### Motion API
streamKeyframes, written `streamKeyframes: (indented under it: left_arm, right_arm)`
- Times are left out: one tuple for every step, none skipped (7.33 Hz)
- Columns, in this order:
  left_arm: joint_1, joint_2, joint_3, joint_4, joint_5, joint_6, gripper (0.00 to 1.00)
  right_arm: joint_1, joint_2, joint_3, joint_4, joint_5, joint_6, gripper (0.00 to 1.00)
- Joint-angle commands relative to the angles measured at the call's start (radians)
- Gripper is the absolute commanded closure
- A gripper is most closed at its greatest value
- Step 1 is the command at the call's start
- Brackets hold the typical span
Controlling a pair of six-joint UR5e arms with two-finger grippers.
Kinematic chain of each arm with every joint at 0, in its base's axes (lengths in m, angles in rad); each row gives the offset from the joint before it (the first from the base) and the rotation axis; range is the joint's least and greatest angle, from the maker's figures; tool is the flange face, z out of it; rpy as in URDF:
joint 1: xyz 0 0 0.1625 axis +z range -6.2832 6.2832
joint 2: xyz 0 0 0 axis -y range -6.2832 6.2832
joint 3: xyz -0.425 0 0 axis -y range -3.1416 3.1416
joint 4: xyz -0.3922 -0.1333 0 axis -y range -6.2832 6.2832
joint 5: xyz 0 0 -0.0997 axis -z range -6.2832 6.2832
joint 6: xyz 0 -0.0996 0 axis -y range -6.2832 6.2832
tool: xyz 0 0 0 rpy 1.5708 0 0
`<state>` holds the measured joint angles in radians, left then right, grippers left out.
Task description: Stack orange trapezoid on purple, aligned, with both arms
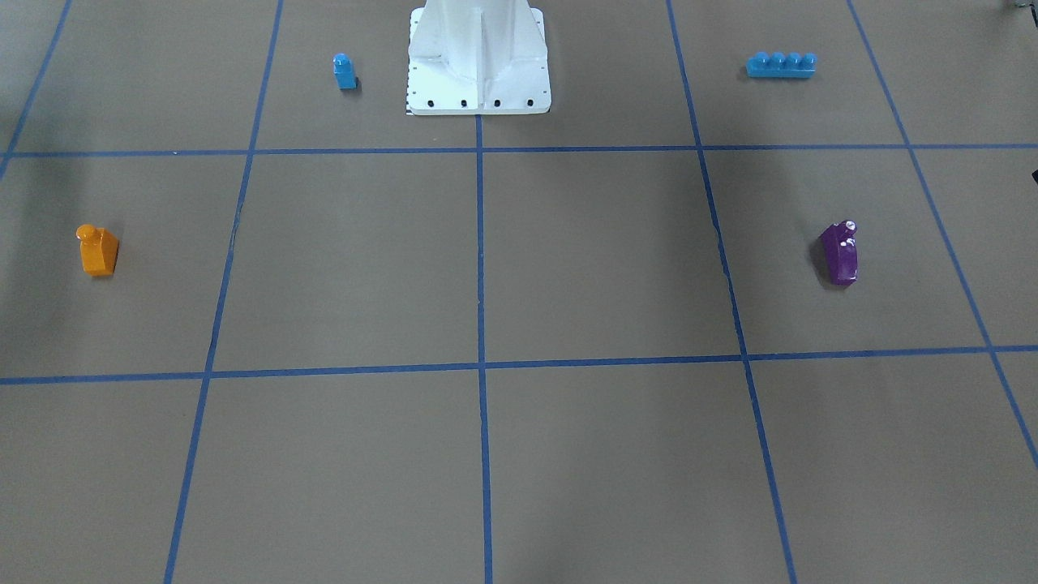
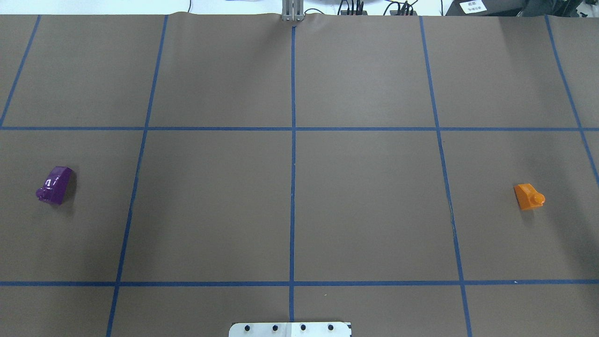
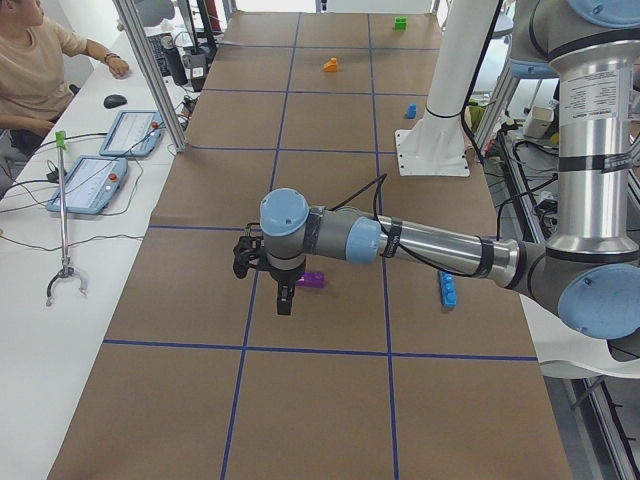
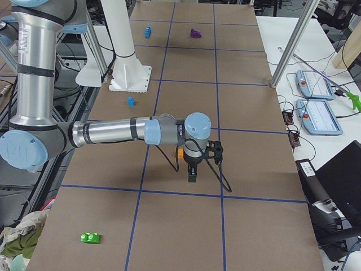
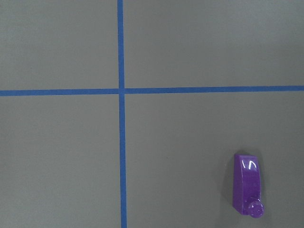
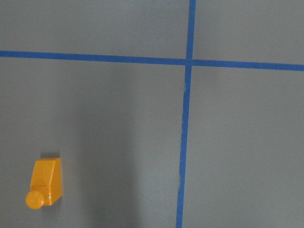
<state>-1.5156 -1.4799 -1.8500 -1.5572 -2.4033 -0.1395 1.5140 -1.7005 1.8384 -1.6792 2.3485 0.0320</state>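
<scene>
The orange trapezoid (image 1: pixel 98 251) lies on the brown table at my right side; it also shows in the overhead view (image 2: pixel 529 196) and the right wrist view (image 6: pixel 44 183). The purple block (image 1: pixel 839 253) lies at my left side, also in the overhead view (image 2: pixel 55 185) and the left wrist view (image 5: pixel 247 191). My left gripper (image 3: pixel 285 300) hangs above the table just beside the purple block (image 3: pixel 311 279). My right gripper (image 4: pixel 192 176) hangs close to the orange block (image 4: pixel 180 151), which the arm partly hides. I cannot tell whether either gripper is open or shut.
A small blue single-stud block (image 1: pixel 345 71) and a long blue four-stud brick (image 1: pixel 780 65) lie either side of the white pedestal (image 1: pixel 478 89). A green block (image 4: pixel 90 237) lies at the table's right end. An operator (image 3: pixel 40 70) sits beside the table.
</scene>
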Motion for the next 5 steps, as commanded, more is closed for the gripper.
streamKeyframes:
  left_arm:
    - [0.000, 0.015, -0.003, -0.004, 0.000, 0.001, 0.00]
    - [0.002, 0.010, -0.003, -0.004, 0.000, 0.001, 0.00]
    - [0.006, 0.012, -0.003, -0.003, 0.007, 0.009, 0.00]
    - [0.008, 0.013, -0.006, -0.004, 0.006, 0.009, 0.00]
    - [0.017, 0.015, -0.009, -0.029, 0.001, 0.009, 0.00]
  right_arm:
    - [0.000, -0.016, 0.001, 0.000, 0.000, 0.002, 0.00]
    - [0.000, -0.016, -0.002, 0.000, 0.000, 0.002, 0.00]
    - [0.000, -0.016, -0.002, 0.000, 0.002, 0.005, 0.00]
    - [0.000, -0.016, -0.002, 0.000, 0.002, 0.006, 0.00]
    - [0.000, -0.016, 0.001, 0.000, 0.003, 0.011, 0.00]
